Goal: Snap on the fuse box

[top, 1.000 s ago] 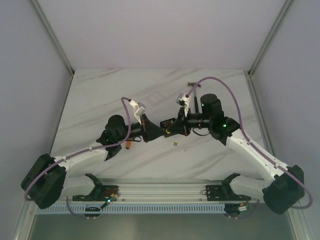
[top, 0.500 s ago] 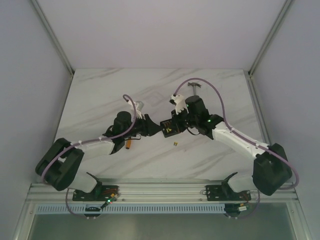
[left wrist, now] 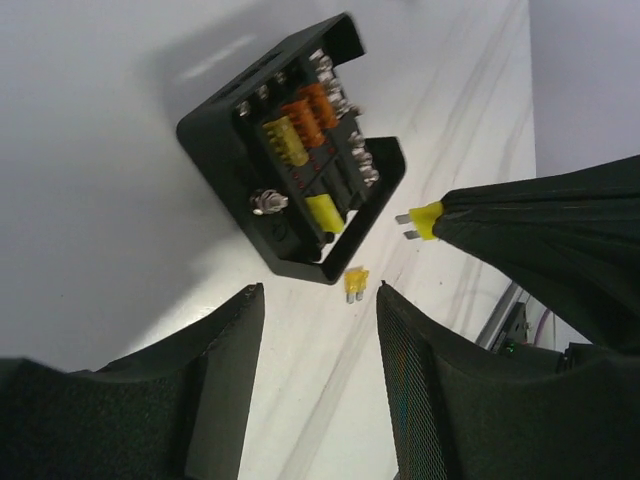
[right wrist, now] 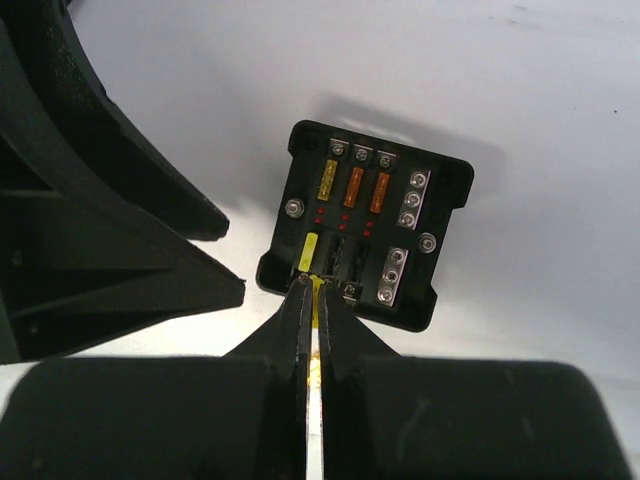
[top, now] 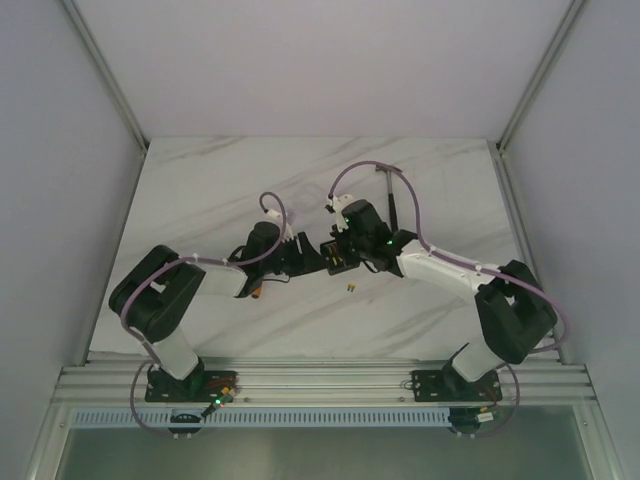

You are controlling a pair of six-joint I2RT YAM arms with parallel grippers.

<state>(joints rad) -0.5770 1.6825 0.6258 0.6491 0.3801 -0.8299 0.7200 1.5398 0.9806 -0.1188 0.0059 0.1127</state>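
The fuse box (left wrist: 290, 190) is a small black square box lying face up on the white marble table (top: 200, 200), with yellow and orange fuses in its slots. It also shows as the fuse box (right wrist: 365, 225) and the fuse box (top: 330, 259). My right gripper (right wrist: 314, 288) is shut on a small yellow fuse (left wrist: 425, 220), its tips at the box's near edge by the empty slots. My left gripper (left wrist: 320, 290) stands open just short of the box, nothing between its fingers (left wrist: 430, 400).
A loose yellow fuse (left wrist: 356, 283) lies on the table beside the box, also seen as the loose fuse (top: 352, 289). A small orange block (top: 262, 290) sits under the left arm. A thin dark tool (top: 386, 178) lies at the back.
My left gripper's jaws have opened about halfway. Both arms have folded inward, and my right gripper has come down with the yellow fuse up to the box.
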